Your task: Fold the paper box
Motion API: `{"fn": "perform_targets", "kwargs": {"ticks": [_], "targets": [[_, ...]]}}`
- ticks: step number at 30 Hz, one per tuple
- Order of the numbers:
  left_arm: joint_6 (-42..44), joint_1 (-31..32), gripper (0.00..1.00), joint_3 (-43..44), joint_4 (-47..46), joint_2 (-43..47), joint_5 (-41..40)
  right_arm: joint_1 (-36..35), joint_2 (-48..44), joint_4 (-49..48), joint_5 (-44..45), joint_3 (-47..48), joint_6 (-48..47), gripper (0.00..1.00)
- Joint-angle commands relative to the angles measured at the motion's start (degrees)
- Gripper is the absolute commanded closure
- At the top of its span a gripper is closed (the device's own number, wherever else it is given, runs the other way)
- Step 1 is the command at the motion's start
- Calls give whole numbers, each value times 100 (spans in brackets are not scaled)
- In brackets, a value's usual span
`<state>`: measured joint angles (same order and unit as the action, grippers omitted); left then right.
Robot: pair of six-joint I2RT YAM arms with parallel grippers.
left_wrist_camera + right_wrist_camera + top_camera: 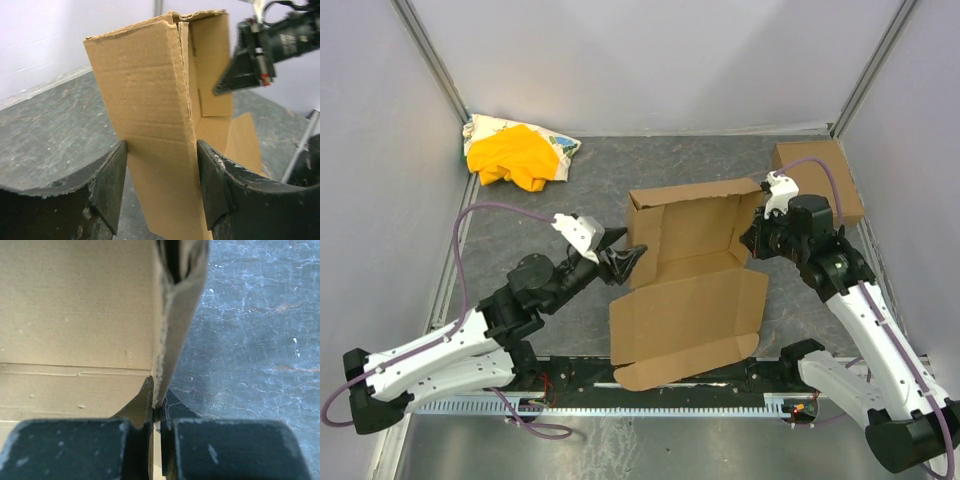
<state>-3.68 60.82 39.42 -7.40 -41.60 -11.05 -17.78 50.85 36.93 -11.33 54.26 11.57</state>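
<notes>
1. The box (690, 310) lies in the middle of the table (520, 225), between the two arms. It is half folded.
2. Its far part has three walls standing up: one on the left, one on the far side and one on the right. Its near part is a wide flat panel that reaches to the near edge of the table.
3. The left gripper (625, 262) is at the near end of the left wall. In the left wrist view its jaws are spread wide, and the upright cardboard (150, 100) stands between the two fingers (112, 190). The cardboard seems to touch the right finger. Beside the left finger a little of the table shows. I cannot tell if the fingers press on the wall.
4. The right gripper (757, 237) is at the right wall. In the right wrist view its jaws (159, 410) are clenched on the edge of this wall (177, 315), with only the cardboard between them.
5. A small box (820, 180), ready folded, stands in the far right corner, just behind the right gripper and apart from the box.
6. A yellow cloth (510, 158) lies on a printed fabric in the far left corner, well apart from the box.
</notes>
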Motion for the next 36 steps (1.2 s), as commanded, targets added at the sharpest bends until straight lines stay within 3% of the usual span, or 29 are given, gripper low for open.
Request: {"fn": "perform_targets", "kwargs": {"ticks": [1,11,17,20,22,28,33,36], "targets": [[-88,14,41,390,-240,-525,-684,-471,-281,-605,165,-28,212,98],[315,48,58,808,154,-1527,-2319,-691,-766,-1042,668,-310,539,98],[462,84,61,733,-12,-1843,-3163,-742,-902,-1142,970,-461,605,98],[445,86,90,611,-223,-1900,-3627,-757,-980,-1208,1029,-523,666,98],[401,89,97,594,-260,-1976,-3952,-775,-1034,-1214,1089,-546,688,98],[437,155,95,762,-52,-2304,-4488,-789,-1140,-1265,1254,-609,747,98],[256,175,72,558,-184,-2023,-3473,-806,-1104,-1340,1226,-614,894,98],[154,172,63,282,-373,-1709,-3155,-806,-1121,-1363,1239,-619,947,98]]}}
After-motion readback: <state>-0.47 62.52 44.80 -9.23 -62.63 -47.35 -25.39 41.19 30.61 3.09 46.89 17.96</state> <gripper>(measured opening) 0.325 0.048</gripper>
